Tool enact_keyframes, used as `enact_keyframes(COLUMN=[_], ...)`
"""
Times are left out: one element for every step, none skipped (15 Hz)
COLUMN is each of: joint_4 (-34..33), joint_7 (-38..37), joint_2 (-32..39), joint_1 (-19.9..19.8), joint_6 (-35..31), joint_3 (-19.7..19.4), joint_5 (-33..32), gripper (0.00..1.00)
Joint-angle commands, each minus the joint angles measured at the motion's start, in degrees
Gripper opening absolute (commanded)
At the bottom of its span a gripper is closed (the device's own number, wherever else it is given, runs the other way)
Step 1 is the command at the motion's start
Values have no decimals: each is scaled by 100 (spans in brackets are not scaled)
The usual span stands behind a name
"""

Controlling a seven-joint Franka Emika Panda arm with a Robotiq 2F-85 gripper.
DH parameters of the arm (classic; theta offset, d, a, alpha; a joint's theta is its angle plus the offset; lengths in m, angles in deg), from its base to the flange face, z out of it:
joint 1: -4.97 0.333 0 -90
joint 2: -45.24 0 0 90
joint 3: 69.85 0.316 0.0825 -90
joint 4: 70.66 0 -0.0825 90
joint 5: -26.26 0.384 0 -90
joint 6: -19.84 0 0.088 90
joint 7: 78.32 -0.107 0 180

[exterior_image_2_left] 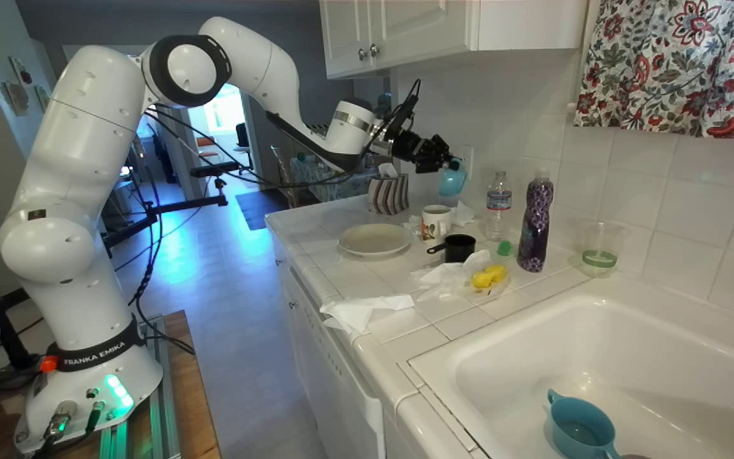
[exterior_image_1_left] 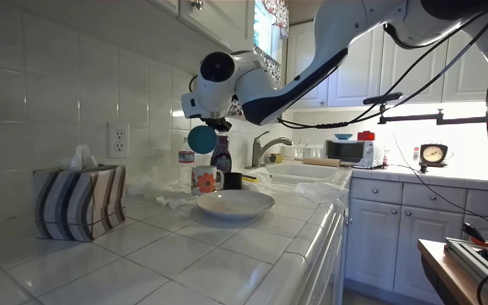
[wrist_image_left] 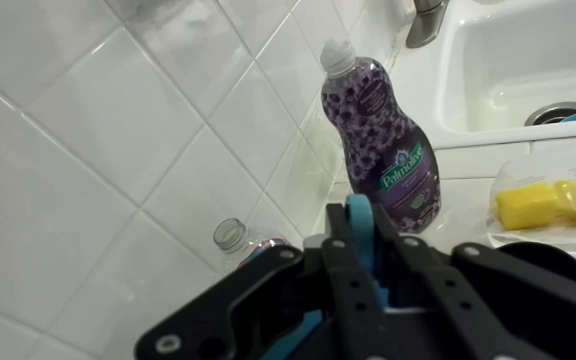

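Note:
My gripper (wrist_image_left: 360, 215) is shut on the handle of a blue cup (wrist_image_left: 293, 336). In both exterior views the blue cup (exterior_image_1_left: 202, 140) (exterior_image_2_left: 453, 179) hangs tilted in the air from the gripper (exterior_image_2_left: 448, 160), above the counter. Below and near it stand a white flowered mug (exterior_image_1_left: 205, 180) (exterior_image_2_left: 436, 223) and a black cup (exterior_image_1_left: 232, 181) (exterior_image_2_left: 459, 248). A purple soap bottle (wrist_image_left: 383, 145) (exterior_image_2_left: 536, 223) and a clear open water bottle (wrist_image_left: 230, 235) (exterior_image_2_left: 498, 205) stand by the tiled wall. My fingers hide most of the held cup in the wrist view.
A white plate (exterior_image_1_left: 235, 207) and a striped tissue box (exterior_image_1_left: 79, 203) stand on the counter. Crumpled paper (exterior_image_2_left: 367, 311) and yellow sponges (exterior_image_2_left: 489, 276) lie by the sink (exterior_image_2_left: 443, 357), which holds another blue cup (exterior_image_2_left: 580, 428). Upper cabinets (exterior_image_1_left: 223, 21) hang above the counter.

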Motion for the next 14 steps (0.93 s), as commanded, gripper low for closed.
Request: enact_keyframes(joint_4=[-141, -148, -148, -156, -158, -158, -167, -177, -182, -197, -210, -219, -232, -249], joint_7=[54, 54, 57, 56, 76, 79, 103, 112, 130, 149, 157, 184, 220, 263], joint_2=[93, 103, 110, 120, 126, 130, 141, 154, 163, 178, 191, 200, 214, 231], joint_1=[51, 67, 79, 91, 100, 107, 110, 115, 120, 125, 137, 145, 156, 167], joint_6=[260, 298, 332, 373, 415, 447, 469, 491, 514, 535, 579, 619, 667, 713], joint_3=[41, 37, 39, 39, 45, 50, 60, 64, 69, 71, 68, 72, 75, 77], joint_5=[-256, -282, -306, -349, -378, -408, -416, -423, -419, -418, -431, -437, -445, -454], gripper=[3, 3, 3, 3, 3, 3, 3, 3, 3, 3, 3, 3, 3, 3])
